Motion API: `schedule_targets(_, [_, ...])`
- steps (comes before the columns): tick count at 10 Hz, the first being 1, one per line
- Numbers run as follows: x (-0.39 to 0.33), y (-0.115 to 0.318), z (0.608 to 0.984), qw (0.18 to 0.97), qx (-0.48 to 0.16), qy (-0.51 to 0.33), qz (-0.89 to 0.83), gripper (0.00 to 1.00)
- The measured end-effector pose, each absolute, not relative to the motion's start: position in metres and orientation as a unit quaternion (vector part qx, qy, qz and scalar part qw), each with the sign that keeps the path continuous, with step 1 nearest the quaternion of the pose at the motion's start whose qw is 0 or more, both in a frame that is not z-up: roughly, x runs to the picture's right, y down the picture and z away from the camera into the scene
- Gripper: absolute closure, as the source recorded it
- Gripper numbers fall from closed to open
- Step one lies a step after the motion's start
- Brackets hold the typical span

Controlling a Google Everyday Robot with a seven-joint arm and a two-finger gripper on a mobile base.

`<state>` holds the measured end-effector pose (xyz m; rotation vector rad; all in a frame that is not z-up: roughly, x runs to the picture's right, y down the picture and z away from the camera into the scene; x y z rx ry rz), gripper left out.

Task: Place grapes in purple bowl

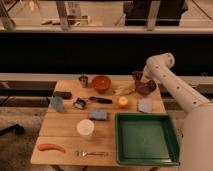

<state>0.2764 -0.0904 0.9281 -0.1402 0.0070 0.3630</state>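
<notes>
My gripper (138, 76) hangs at the bench's (65, 135) far right edge, just above the purple bowl (145, 88). Whether my jaws are clenched or released, I cannot tell. Open bench lies left of the green tray (146, 138).

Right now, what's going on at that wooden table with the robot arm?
A white robot arm reaches in from the right over the far right corner of the wooden table. Its gripper is at the deep purple bowl there, with something dark reddish, probably the bunch of grapes, at its tip just above the bowl's rim. The orange-red bowl, small metal cup, white cup and green tray sit untouched.
</notes>
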Motion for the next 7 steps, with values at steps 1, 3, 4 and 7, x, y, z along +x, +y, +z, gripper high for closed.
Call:
schedule_targets(1, [0.280,-0.090,0.929,0.980,-0.070,0.004,0.184,0.59])
schedule_targets(3, [0.281,-0.088,0.932,0.979,-0.074,0.004,0.190,0.39])
schedule_targets(4, [0.277,-0.087,0.934,0.978,-0.077,0.003,0.194,0.29])
schedule_targets(7, [0.276,-0.082,0.940,0.976,-0.080,0.004,0.202,0.20])
